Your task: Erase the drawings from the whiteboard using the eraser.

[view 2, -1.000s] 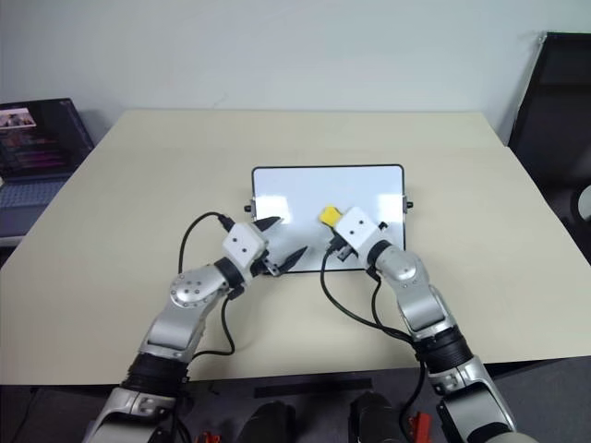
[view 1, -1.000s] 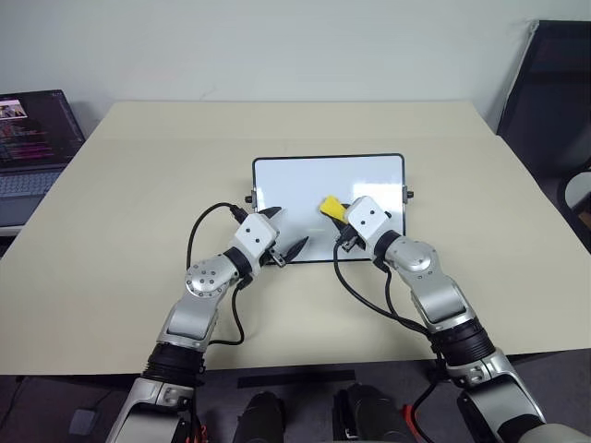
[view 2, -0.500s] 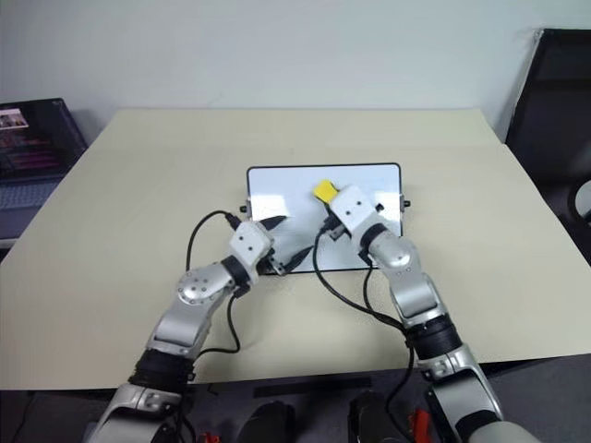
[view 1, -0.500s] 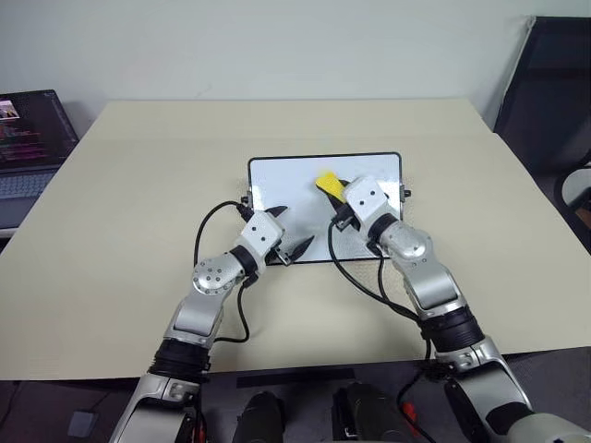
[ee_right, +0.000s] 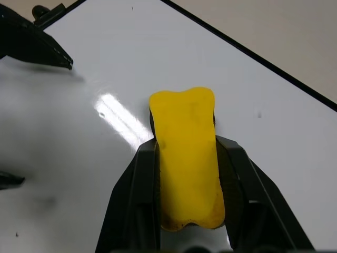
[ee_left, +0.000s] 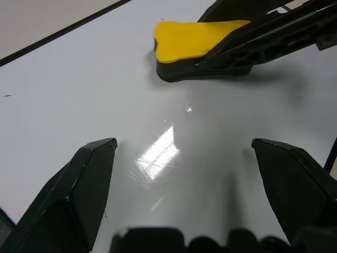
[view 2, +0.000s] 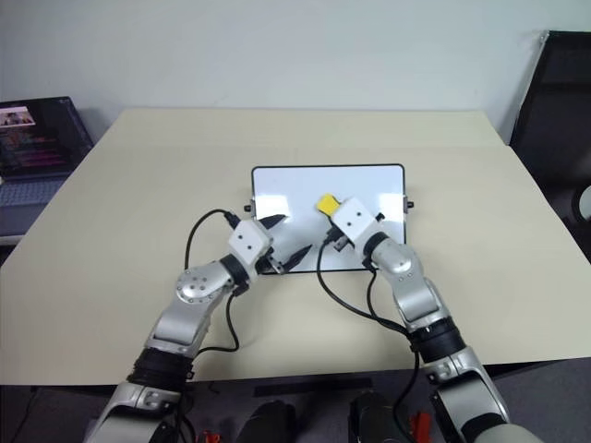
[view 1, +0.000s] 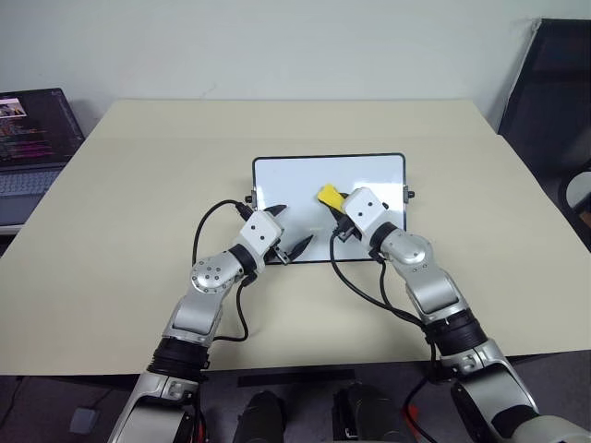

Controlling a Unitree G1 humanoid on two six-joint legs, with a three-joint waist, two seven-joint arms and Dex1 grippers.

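The whiteboard (view 1: 286,180) lies flat in the middle of the beige table (view 1: 138,185). My right gripper (view 1: 338,205) is shut on the yellow eraser (view 1: 329,195), which rests with its dark underside on the board's middle, also seen close up (ee_right: 187,153). My left gripper (view 1: 288,231) hovers open over the board's near left part, with nothing between its fingers (ee_left: 89,174). In the left wrist view the eraser (ee_left: 195,37) lies just beyond it. The drawings are out of view; the board surface that shows is white apart from a few tiny dark specks.
An open laptop (view 1: 32,138) sits off the table's far left corner. A dark chair (view 1: 554,92) stands past the right edge. Bare tabletop surrounds the board on all sides.
The right gripper pushed the eraser away across the board, then drew it partway back. The left gripper held its place. The camera view shifted slightly.
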